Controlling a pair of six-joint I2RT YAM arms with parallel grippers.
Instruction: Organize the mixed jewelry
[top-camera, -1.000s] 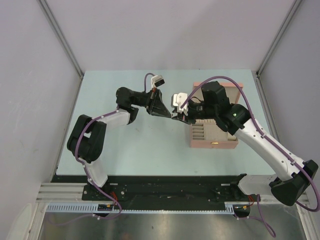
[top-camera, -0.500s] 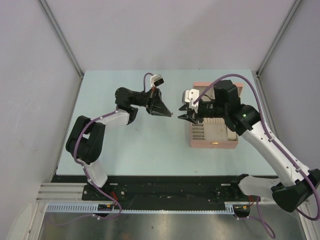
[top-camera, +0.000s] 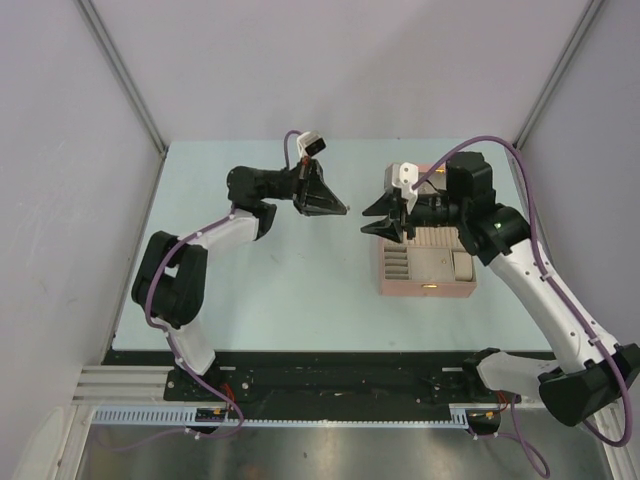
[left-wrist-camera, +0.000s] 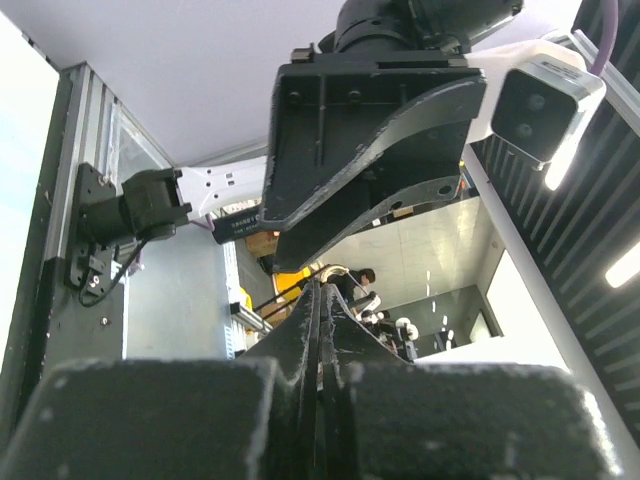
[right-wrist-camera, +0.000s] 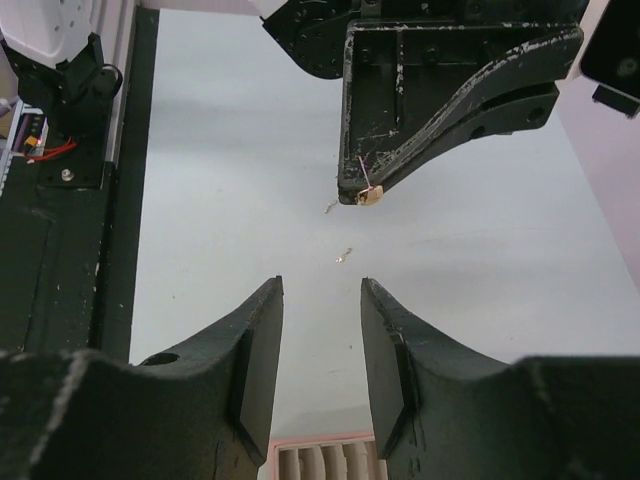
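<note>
My left gripper (top-camera: 343, 210) hangs above the table's middle, pointing right, and is shut on a tiny cream-and-gold piece of jewelry (right-wrist-camera: 370, 196) pinched at its tips (right-wrist-camera: 356, 192). In the right wrist view a thin wire loop (left-wrist-camera: 338, 270) shows past the shut tips (left-wrist-camera: 320, 288). My right gripper (top-camera: 365, 222) faces it from the right, a short gap away, open with nothing between its fingers (right-wrist-camera: 322, 287). Two more tiny metallic pieces (right-wrist-camera: 331, 207) (right-wrist-camera: 344, 256) lie on the pale table below. The small cream piece is in view.
A pink box (top-camera: 430, 270) with ribbed slots stands open at the right, under my right arm; its slotted edge (right-wrist-camera: 320, 458) shows below the right fingers. The black base rail (right-wrist-camera: 60, 200) runs along the table's near edge.
The right gripper has drawn back to the right, away from the left gripper's tips, and its jaws have widened. The left gripper has lifted a little, still shut.
</note>
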